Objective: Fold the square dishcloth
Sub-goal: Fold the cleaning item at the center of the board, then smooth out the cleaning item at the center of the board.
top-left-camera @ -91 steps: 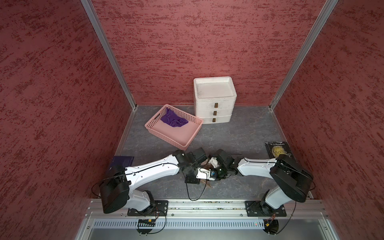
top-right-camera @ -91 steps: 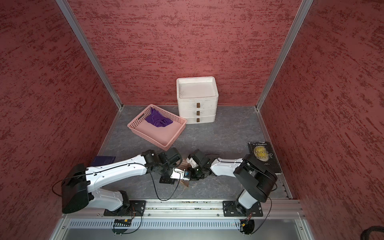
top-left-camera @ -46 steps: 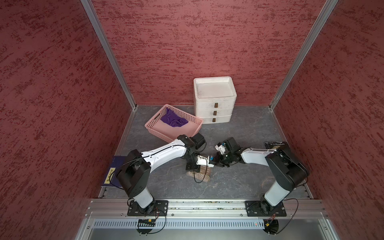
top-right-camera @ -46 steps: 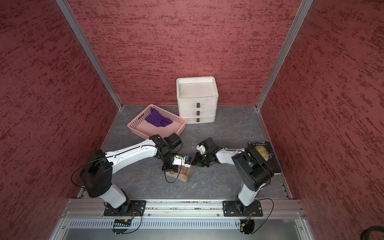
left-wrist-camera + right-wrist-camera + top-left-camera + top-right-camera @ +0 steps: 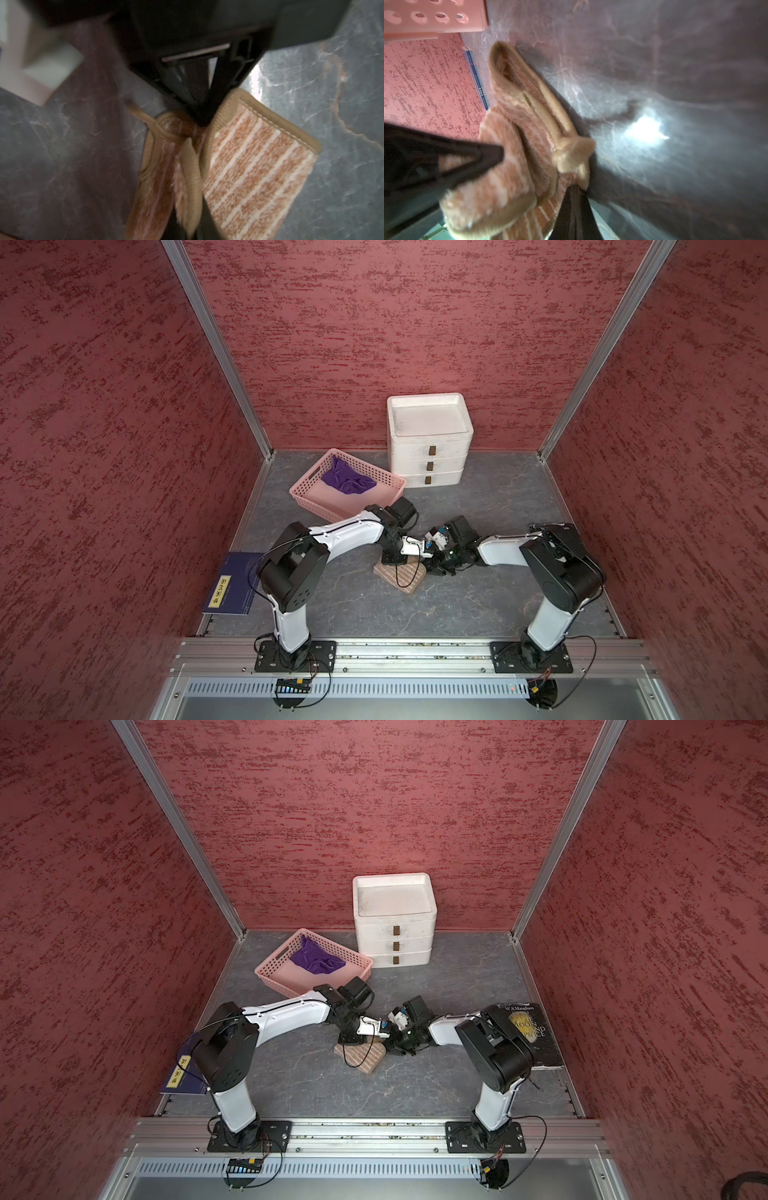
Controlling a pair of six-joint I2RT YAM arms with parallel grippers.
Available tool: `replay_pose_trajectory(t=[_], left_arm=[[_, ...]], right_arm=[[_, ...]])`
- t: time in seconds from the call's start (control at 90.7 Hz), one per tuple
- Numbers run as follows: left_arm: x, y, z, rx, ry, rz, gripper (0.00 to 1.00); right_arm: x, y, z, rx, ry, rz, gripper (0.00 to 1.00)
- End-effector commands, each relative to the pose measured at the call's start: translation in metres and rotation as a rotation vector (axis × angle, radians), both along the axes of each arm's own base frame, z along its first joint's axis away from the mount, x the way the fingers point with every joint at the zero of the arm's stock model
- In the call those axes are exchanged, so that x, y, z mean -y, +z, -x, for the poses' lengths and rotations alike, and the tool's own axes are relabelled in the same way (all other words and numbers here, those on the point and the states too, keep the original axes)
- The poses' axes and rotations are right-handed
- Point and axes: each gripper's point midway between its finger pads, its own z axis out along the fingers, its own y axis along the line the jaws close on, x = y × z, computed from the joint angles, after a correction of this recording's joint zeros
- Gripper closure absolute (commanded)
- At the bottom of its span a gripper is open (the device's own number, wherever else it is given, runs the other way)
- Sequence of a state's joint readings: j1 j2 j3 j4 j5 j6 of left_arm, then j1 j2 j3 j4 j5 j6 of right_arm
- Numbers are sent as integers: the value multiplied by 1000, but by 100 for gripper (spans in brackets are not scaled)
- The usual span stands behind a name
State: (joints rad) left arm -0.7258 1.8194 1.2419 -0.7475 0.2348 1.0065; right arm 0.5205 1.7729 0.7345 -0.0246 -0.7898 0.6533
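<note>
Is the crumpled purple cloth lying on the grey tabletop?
No, the crumpled purple cloth lies inside the pink perforated plastic basket.

Robot lab booth: red textured walls (image 5: pixel 415 323), aluminium base rail (image 5: pixel 415 657), bolted arms (image 5: pixel 349 533).

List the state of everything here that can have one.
dishcloth, folded over, hems bunched, on the table
left gripper, tips close together at the hem; grip unclear
right gripper, shut on a dishcloth corner
drawers, all three shut
basket, upright, holding the purple cloth
purple cloth, crumpled
blue book, closed
black book, closed, partly hidden
</note>
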Motion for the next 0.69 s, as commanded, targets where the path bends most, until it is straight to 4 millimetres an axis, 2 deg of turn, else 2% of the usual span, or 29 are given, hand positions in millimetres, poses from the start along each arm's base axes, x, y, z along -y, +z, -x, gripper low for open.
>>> replay_pose_trajectory(t=[0.0, 0.066, 0.143, 0.209, 0.32, 0.463, 0.54, 0.617, 0.683], left_arm=[[3, 5, -25, 112, -17, 5, 77], [0, 7, -31, 141, -14, 10, 71], [-1, 9, -47, 228, -5, 16, 52], [-3, 9, -62, 330, -4, 7, 40], [0, 26, -77, 435, 13, 45, 34], [1, 82, -93, 553, 68, 158, 31], [-5, 104, -99, 585, 115, 200, 31], [-12, 109, -96, 563, 170, 223, 33], [-20, 96, -79, 465, 201, 209, 37]], right_arm=[[9, -7, -2, -5, -7, 50, 99], [11, -4, -4, 1, -16, 48, 99], [14, 6, -7, 25, -30, 47, 98], [17, 15, -10, 49, -45, 55, 93], [26, 37, -11, 111, -75, 84, 86], [45, 62, -9, 184, -137, 146, 83], [51, 75, -7, 213, -185, 147, 85], [45, 87, -1, 228, -205, 88, 86], [29, 97, 7, 241, -184, 32, 87]])
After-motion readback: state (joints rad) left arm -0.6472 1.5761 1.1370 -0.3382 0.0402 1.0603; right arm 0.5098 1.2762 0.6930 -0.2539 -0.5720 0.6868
